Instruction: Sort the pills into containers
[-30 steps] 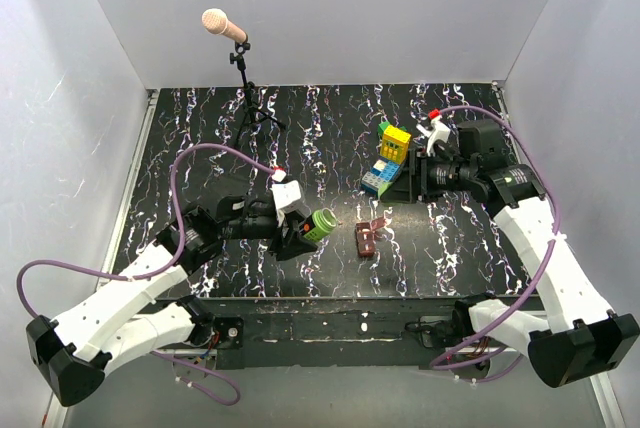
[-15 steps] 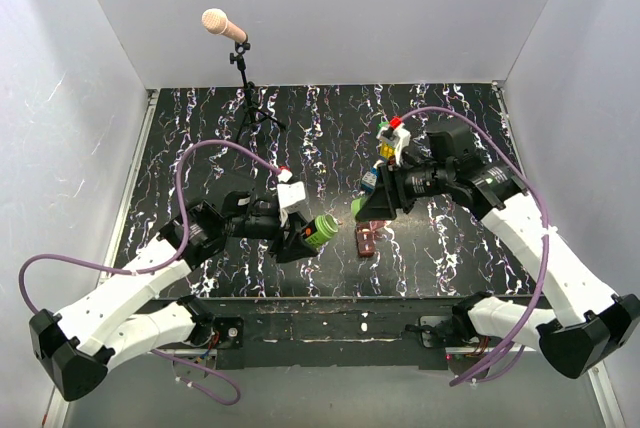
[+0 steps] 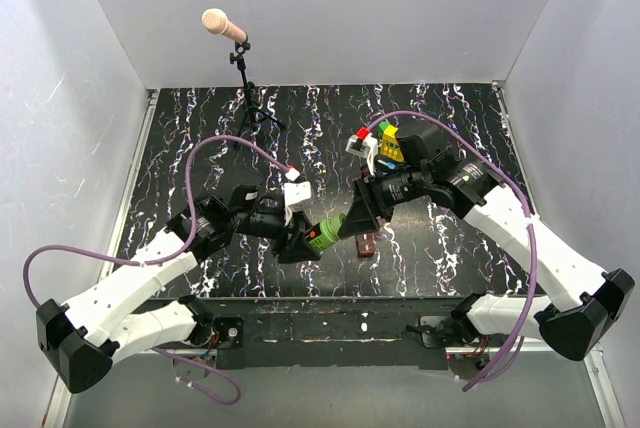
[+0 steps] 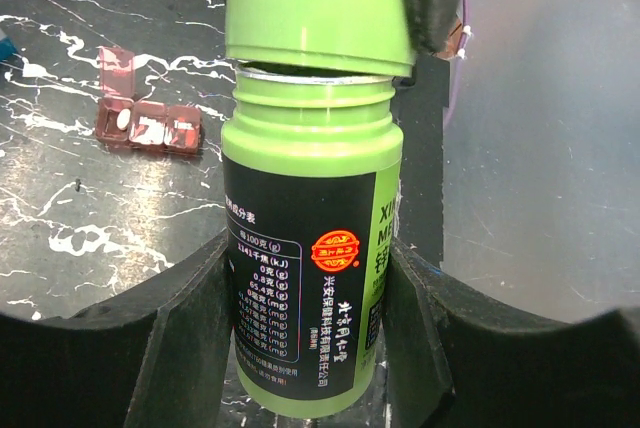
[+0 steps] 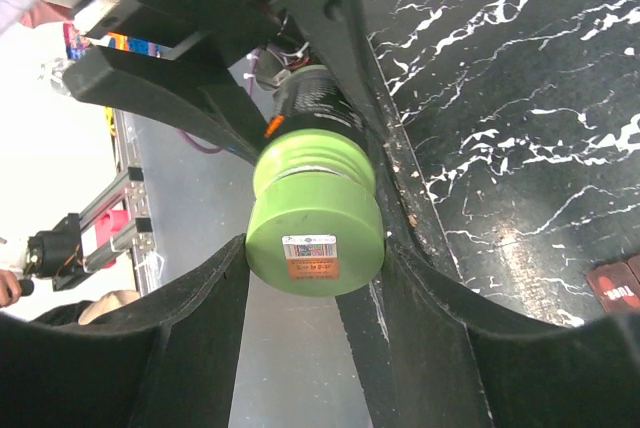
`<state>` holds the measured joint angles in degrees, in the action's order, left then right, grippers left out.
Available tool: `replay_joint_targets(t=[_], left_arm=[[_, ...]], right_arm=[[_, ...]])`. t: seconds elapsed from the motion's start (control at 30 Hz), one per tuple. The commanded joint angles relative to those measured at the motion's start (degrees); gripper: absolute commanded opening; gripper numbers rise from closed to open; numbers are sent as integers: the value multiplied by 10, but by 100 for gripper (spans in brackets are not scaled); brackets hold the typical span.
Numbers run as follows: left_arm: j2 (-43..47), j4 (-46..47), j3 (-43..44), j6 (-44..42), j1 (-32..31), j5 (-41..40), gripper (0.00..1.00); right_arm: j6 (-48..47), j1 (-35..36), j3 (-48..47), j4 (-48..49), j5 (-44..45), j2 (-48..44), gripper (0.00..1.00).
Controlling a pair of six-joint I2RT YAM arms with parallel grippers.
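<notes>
The left gripper (image 4: 308, 253) has its fingers (image 4: 190, 298) clamped on the black-labelled body of the green bottle (image 4: 310, 328), one on each side, and holds it off the table with the neck pointing away from the wrist. The right gripper (image 5: 315, 248) meets it head-on, its fingers (image 5: 200, 318) closed against the two sides of the green cap (image 5: 315, 233). In the left wrist view the cap sits tilted on the neck, with a gap showing beneath its rim. Just beyond the left fingertips and to one side, the dark red box (image 4: 150, 128) lies on the black marbled table (image 3: 200, 128) with its flap up and white pills (image 4: 120, 120) in its compartments. Farther behind the right gripper stands a yellow-and-blue brick stack (image 3: 392, 144), and well beyond the left gripper a microphone (image 3: 222, 25) on a stand.
</notes>
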<state>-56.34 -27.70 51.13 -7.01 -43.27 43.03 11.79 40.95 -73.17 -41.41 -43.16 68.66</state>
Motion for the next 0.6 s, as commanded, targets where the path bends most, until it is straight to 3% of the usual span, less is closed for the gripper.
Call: replay_joint_targets(t=[0.0, 0.57], left_arm=[[2, 7, 31, -3, 2, 31, 0], [15, 53, 19, 21, 1, 34, 0]], right_arm=[[-5, 19, -39, 31, -27, 12, 32], [-8, 36, -44, 40, -30, 24, 32]])
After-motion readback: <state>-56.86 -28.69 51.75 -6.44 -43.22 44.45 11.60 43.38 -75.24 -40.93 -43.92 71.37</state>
